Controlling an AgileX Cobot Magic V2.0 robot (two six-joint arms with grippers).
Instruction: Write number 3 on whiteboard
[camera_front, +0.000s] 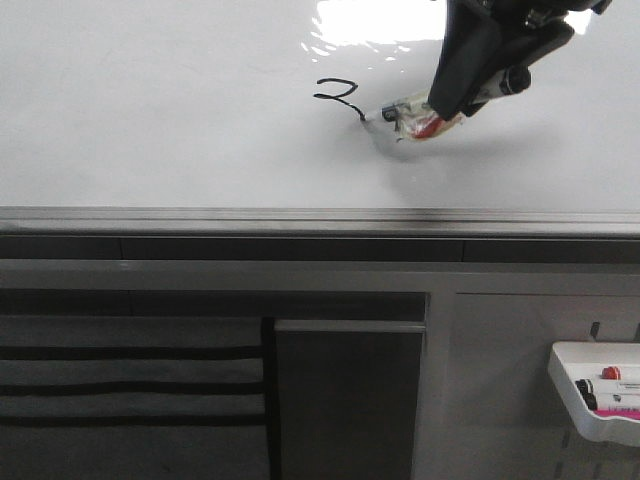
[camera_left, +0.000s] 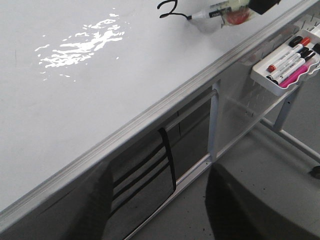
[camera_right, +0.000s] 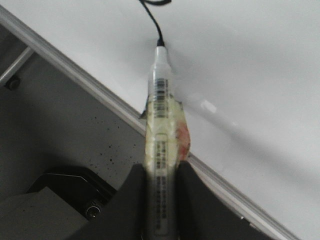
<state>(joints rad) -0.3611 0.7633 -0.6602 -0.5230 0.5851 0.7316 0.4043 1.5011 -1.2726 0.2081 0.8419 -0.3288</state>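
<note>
The whiteboard (camera_front: 150, 120) lies flat, glossy white. The number 3 (camera_front: 338, 92) is a thin black line on it: a curved top and a stroke running down to the tip of a marker (camera_front: 410, 110). My right gripper (camera_front: 455, 95) is shut on this marker, which has a clear barrel with tape round it and its tip touching the board. The right wrist view shows the marker (camera_right: 161, 115) between my right gripper's (camera_right: 162, 172) fingers, and the line (camera_right: 152, 15) above its tip. My left gripper (camera_left: 157, 220) is open and empty, off the board's near edge, over the floor.
A grey metal strip (camera_front: 320, 218) runs along the board's near edge. A small white tray (camera_front: 570, 385) with several markers hangs below it at the right, and also shows in the left wrist view (camera_left: 265, 80). Bright glare (camera_front: 380, 20) lies on the far board.
</note>
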